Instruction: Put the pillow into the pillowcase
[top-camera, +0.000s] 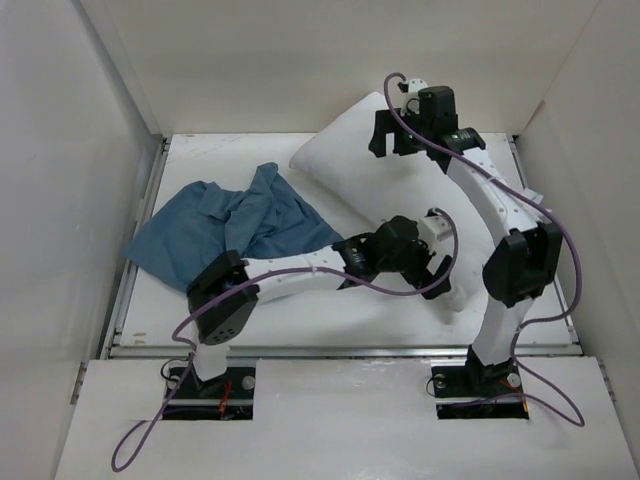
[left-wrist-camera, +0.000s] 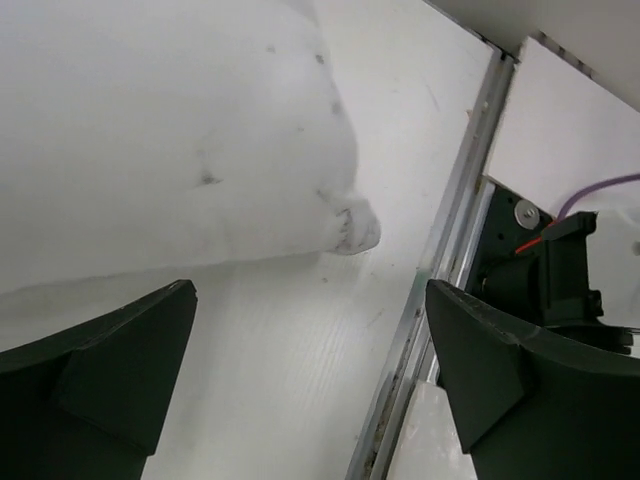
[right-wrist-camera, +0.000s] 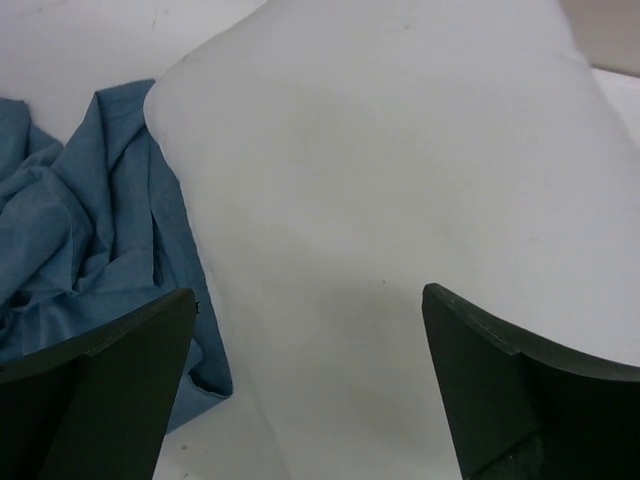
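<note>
- The pillow (top-camera: 345, 165) lay on the right, outside the pillowcase (top-camera: 225, 225), which was crumpled just left of it.
- The left gripper (left-wrist-camera: 310, 375) stood released beside the pillow's near corner, probably in order to grasp it.
- The right gripper (right-wrist-camera: 310, 380) hung released above its far part.

On my desk (top-camera: 300, 315) the pillowcase (top-camera: 225, 225) lies left, its right edge against the pillow (top-camera: 345, 165), which stretches from far centre to near right.

Left hand (top-camera: 436, 268), right hand (top-camera: 393, 140) gaping (empty).
</note>
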